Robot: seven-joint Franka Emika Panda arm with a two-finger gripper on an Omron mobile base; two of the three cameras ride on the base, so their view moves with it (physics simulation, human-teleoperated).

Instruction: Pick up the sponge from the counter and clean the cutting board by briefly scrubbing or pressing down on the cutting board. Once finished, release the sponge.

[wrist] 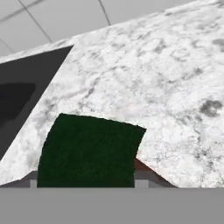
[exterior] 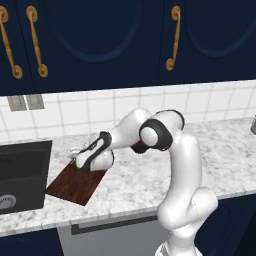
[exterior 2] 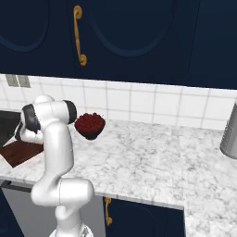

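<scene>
while low over cutting board (exterior: 75,185), pincer (exterior: 80,162) gripping sponge (wrist: 87,151).

No legible text, labels, brand marks, numbers or signs found in any of the three views.
</scene>
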